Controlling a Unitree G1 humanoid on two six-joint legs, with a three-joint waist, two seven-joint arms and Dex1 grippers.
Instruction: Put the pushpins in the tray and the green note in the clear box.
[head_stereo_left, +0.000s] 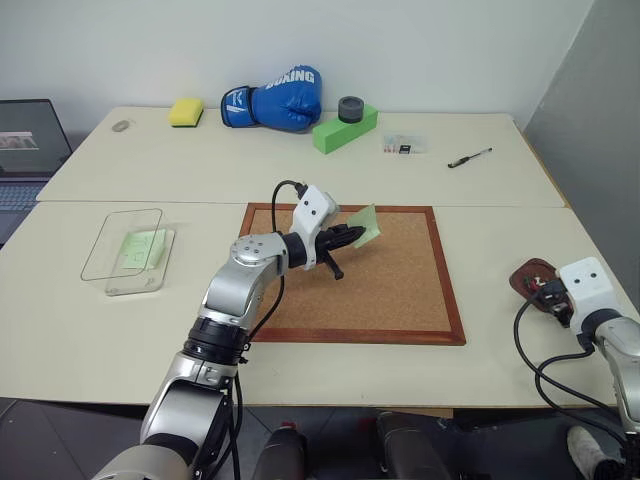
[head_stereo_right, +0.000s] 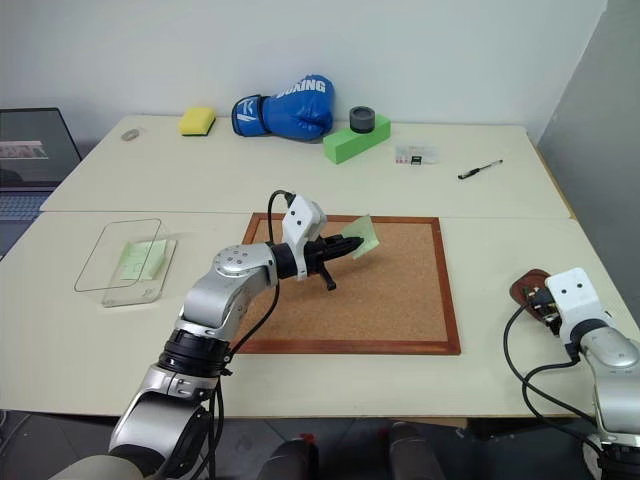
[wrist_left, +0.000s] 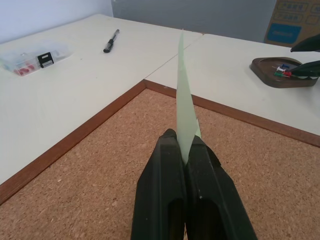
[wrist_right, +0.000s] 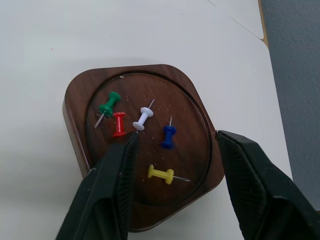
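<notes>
My left gripper (head_stereo_left: 355, 235) is shut on the green note (head_stereo_left: 364, 225), holding it on edge well above the corkboard (head_stereo_left: 400, 290). In the left wrist view the note (wrist_left: 186, 110) stands up from between the closed fingers (wrist_left: 165, 165). The tray (wrist_right: 150, 72) sits near the table's right edge (head_stereo_left: 530, 275). Several pushpins lie in it, among them a green (wrist_right: 108, 106), a red (wrist_right: 119, 125) and a yellow (wrist_right: 161, 174). My right gripper (wrist_right: 177, 136) hangs open right over the tray with nothing between its fingers. The clear box (head_stereo_left: 115, 285) stands at the left with a pale green slip (head_stereo_left: 145, 245) in it.
At the back lie a blue boxing glove (head_stereo_left: 275, 100), a green foam block (head_stereo_left: 343, 130) with a black roll (head_stereo_left: 350, 108) on it, a yellow sponge (head_stereo_left: 186, 111), a small clear case (head_stereo_left: 403, 146) and a pen (head_stereo_left: 469, 158). A laptop (head_stereo_left: 25, 150) sits at the far left.
</notes>
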